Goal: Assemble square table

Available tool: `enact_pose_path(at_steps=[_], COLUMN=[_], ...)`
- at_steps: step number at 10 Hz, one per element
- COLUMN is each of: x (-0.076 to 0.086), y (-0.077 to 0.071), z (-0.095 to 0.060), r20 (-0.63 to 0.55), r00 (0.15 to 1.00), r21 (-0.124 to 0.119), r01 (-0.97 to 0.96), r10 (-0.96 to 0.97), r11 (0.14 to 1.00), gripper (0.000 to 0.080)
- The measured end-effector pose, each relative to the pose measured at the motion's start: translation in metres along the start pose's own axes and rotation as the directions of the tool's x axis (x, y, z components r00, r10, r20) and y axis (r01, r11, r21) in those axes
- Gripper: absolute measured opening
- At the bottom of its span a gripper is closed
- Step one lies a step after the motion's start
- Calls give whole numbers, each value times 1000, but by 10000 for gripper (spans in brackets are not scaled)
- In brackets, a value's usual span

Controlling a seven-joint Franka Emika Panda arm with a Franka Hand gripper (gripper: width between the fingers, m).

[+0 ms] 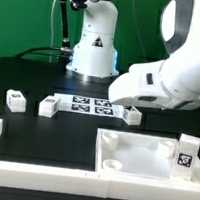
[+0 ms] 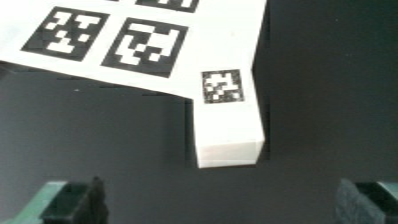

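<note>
My gripper (image 2: 217, 204) hovers over leg (image 2: 228, 118), which lies just beside marker board (image 2: 107, 35) at exterior view's right end. Jaws wide apart, holding nothing — leg still ahead of them. Tabletop (image 1: 142, 159) near, exterior view's right, rim up — sockets reachable.

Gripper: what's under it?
A white tagged leg lies on the black table, beside the corner of the marker board, below the open gripper. In the exterior view the arm covers the gripper, so its height cannot be told.

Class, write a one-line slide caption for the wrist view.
Open hand poised near a tagged white leg lying at the marker board corner on the black table.
</note>
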State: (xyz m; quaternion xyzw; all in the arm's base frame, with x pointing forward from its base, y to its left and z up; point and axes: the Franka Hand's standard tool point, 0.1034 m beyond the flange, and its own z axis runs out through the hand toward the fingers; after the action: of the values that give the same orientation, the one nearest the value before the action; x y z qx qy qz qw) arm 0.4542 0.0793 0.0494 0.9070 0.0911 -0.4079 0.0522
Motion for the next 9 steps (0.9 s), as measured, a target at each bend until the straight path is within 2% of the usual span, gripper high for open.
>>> enact_pose_path(at_steps=[3,5,7,9], x=[1,0,-4,-3], y=[2,-1,-12,-11], z=[3,37,59,61], r20=[1,38,79,84], r00=[1000,999,996,996], r21=[3,25,18,14], r01=[-3,-30,-41,-39], r10=[3,29,39,38], r11=[1000,999,999,999], gripper=[649,649,649,649])
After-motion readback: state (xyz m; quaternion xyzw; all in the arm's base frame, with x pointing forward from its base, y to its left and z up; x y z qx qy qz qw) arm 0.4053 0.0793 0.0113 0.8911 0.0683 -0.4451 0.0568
